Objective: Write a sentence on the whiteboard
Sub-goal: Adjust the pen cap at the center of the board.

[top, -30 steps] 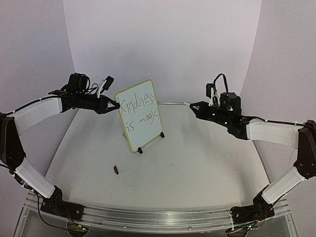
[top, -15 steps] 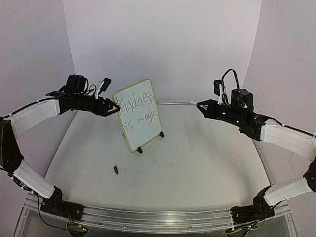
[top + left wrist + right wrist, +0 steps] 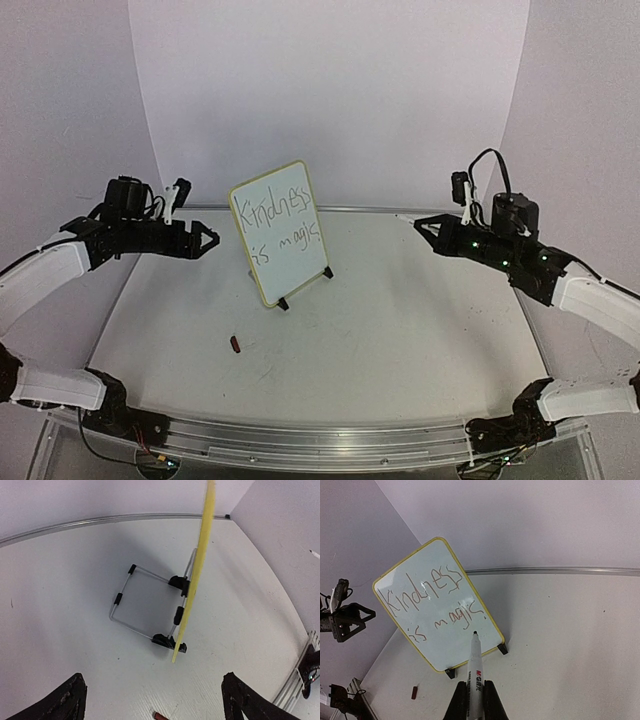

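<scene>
While the small rectangular whiteboard [image 3: 278, 232] with rounded corners and a pale yellow frame is standing on its black feet left of the middle of the white tabletop [image 3: 400, 330], it is leaning back against a thin metal wire stand [image 3: 145, 605] that is showing behind it in the left wrist view. The thin dark handwritten sentence [image 3: 283, 222] is running across the board in two lines, "Kindness" above "is magic". The left gripper [image 3: 207, 241] is hanging just beside the board's left edge without touching it, its black fingers [image 3: 67, 705] spreading wide with nothing between them. The right gripper [image 3: 425, 222] is hovering well apart from the board on the right side of the table, its jaws pinching the barrel of a white marker [image 3: 474, 660] with red lettering and a black tip. That tip is pointing toward the board's written face and is not touching it. A small reddish-brown piece [image 3: 236, 344] is lying on the tabletop near the board's front left foot, closer to the arm bases
</scene>
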{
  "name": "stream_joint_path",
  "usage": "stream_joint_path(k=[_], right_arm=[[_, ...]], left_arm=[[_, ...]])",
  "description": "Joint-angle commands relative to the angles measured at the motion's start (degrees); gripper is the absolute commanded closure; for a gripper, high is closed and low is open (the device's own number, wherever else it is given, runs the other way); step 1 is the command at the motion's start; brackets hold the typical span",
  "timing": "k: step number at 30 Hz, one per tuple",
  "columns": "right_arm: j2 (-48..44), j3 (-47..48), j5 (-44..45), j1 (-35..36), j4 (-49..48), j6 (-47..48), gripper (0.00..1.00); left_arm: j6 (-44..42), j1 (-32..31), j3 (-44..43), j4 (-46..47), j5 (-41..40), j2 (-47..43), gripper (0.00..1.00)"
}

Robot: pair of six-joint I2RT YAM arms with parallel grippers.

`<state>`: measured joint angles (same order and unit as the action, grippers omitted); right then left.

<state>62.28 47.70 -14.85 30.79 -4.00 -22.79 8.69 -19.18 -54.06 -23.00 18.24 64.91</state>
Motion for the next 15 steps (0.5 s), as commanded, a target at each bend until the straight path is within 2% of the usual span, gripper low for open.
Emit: stream_joint_path(k=[1, 4, 9, 12, 15], right_arm=[[-2.8, -2.7, -1.5, 0.0, 0.9, -1.3, 1.00], [-3.5, -4.7, -1.8, 0.1, 1.6, -2.4, 1.00], [-3.7, -8.6, -3.0, 0.5, 1.5, -6.2, 1.00], [-3.4, -10.9, -3.0, 1.1, 1.0, -8.3, 1.00], [-3.0, -12.0, -3.2, 1.7, 0.3, -9.7, 1.00]], left_arm=[[15.8, 0.0, 9.1, -1.4, -11.3, -7.5, 0.07], [24.1, 0.0, 14.9, -2.1, -11.1, -10.5, 0.11], [36.1, -2.0, 22.9, 1.9, -7.4, -11.6, 0.18], [41.0, -7.3, 24.8, 4.1, -8.7, -9.6, 0.19], [44.5, -13.7, 24.3, 5.5, -10.7, -3.4, 0.20]])
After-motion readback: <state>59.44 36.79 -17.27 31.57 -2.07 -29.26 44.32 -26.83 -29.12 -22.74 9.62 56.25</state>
